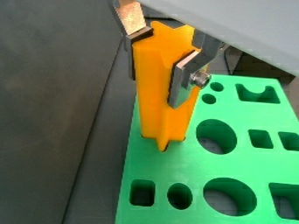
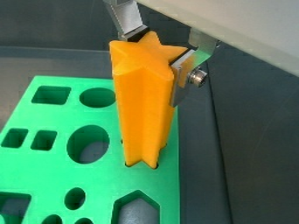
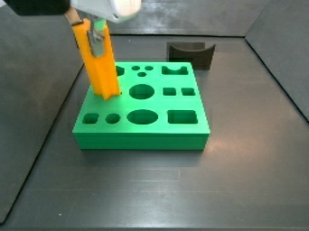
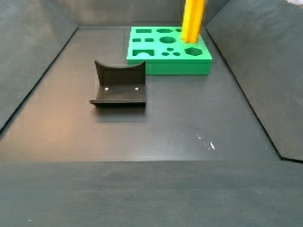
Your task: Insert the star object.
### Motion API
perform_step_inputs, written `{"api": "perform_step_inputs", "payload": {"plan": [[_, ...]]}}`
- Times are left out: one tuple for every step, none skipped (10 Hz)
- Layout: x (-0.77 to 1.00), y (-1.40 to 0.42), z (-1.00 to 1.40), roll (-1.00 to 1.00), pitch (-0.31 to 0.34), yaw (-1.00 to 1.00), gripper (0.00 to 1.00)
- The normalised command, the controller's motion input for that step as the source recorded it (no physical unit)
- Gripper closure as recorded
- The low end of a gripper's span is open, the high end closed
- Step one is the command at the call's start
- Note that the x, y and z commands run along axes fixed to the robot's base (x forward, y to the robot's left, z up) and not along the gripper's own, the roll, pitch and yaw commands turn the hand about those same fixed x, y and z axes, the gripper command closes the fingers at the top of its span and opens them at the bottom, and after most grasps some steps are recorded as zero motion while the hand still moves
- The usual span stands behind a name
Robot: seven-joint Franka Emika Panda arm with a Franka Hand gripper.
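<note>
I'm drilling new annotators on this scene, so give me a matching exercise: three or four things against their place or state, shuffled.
Things:
1. star object
2. green block
3. dark grey curved block
4. gripper

States:
A. shut on the orange piece
B. lies apart on the floor
C. upright, lower end at a hole near the block's edge
D. carries many shaped holes

Pairs: 1-C, 2-D, 3-B, 4-A

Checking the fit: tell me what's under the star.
The hand holds the star upright with its lower end at a hole near the green block's edge. The hole itself is covered, so depth can't be seen.
</note>
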Motion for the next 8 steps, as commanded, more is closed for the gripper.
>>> {"api": "perform_step_inputs", "payload": {"plan": [[0.19, 0.03, -0.29, -0.36, 0.084, -0.10, 1.00], [0.18, 0.05, -0.19, -0.20, 0.166, -0.11, 1.00], [0.14, 0.03, -0.19, -0.17, 0.174, -0.04, 1.00], [0.08, 0.14, -0.27, -0.27, 0.177, 0.00, 1.00], [0.05, 0.05, -0.33, -0.19, 0.116, 0.00, 1.00], [0.00, 0.05, -0.33, -0.20, 0.091, 0.00, 1.00], [-0.01, 0.08, -0.18, -0.18, -0.073, 0.00, 1.00], [0.00, 0.00, 0.00, 0.00, 0.000, 0.00, 1.00]]}}
